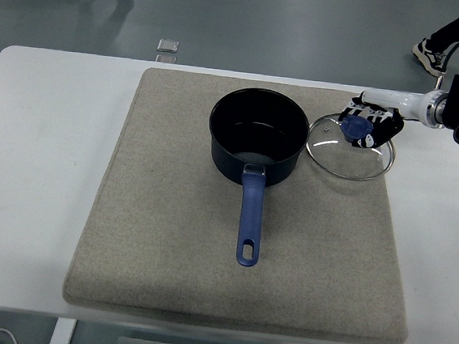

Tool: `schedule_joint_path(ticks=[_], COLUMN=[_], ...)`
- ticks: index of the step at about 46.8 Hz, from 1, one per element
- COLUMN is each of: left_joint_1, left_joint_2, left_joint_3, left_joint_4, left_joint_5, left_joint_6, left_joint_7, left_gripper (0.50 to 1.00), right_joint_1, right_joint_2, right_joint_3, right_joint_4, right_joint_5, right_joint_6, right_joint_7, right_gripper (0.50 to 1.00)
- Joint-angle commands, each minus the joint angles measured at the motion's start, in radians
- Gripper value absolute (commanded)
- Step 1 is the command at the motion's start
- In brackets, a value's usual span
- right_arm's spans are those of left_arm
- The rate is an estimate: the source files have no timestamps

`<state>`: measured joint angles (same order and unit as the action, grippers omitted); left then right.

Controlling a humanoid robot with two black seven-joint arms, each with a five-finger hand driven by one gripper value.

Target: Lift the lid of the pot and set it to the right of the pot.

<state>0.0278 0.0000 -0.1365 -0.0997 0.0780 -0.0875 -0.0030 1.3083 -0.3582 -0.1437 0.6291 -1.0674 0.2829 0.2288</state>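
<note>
A dark blue pot [256,137] with a long blue handle [249,219] stands uncovered on a beige mat [158,238]. The glass lid [351,147] with a blue knob [354,130] lies flat on the mat just right of the pot. My right hand [370,125] reaches in from the right edge and sits over the knob, fingers curled around it. Whether they still grip it is unclear. The left arm is out of view.
The mat covers most of the white table [35,161]. A small grey object [168,47] lies on the floor beyond the table's far edge. People's feet show at the top left and top right.
</note>
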Motion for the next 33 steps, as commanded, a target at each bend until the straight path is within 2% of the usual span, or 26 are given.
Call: schedule_joint_path(ticks=[1, 3, 4, 6, 7, 13, 19, 33], left_joint_1=[0.0, 0.0, 0.0, 0.0, 0.0, 0.0, 0.0, 0.0], left_joint_2=[0.0, 0.0, 0.0, 0.0, 0.0, 0.0, 0.0, 0.0], left_joint_3=[0.0, 0.0, 0.0, 0.0, 0.0, 0.0, 0.0, 0.0], left_joint_4=[0.0, 0.0, 0.0, 0.0, 0.0, 0.0, 0.0, 0.0], left_joint_5=[0.0, 0.0, -0.001, 0.0, -0.001, 0.0, 0.0, -0.001], left_joint_6=[0.0, 0.0, 0.0, 0.0, 0.0, 0.0, 0.0, 0.0], left_joint_7=[0.0, 0.0, 0.0, 0.0, 0.0, 0.0, 0.0, 0.0], left_gripper=[1.0, 1.0, 1.0, 1.0, 1.0, 1.0, 1.0, 1.0], right_joint_1=[-0.001, -0.001, -0.001, -0.001, 0.0, 0.002, 0.005, 0.045], right_joint_2=[0.001, 0.001, 0.001, 0.001, 0.001, -0.001, -0.002, -0.022], right_joint_3=[0.003, 0.003, 0.003, 0.003, 0.003, 0.003, 0.013, 0.019], right_joint_4=[0.0, 0.0, 0.0, 0.0, 0.0, 0.001, 0.003, 0.012], right_joint_5=[0.001, 0.001, 0.001, 0.007, 0.01, 0.02, 0.02, 0.021], right_joint_6=[-0.002, -0.004, -0.005, -0.005, -0.004, 0.002, 0.021, 0.125], right_joint_7=[0.0, 0.0, 0.0, 0.001, 0.001, 0.003, 0.004, 0.006], right_gripper=[0.586, 0.635, 0.674, 0.782, 0.813, 0.893, 0.913, 0.913])
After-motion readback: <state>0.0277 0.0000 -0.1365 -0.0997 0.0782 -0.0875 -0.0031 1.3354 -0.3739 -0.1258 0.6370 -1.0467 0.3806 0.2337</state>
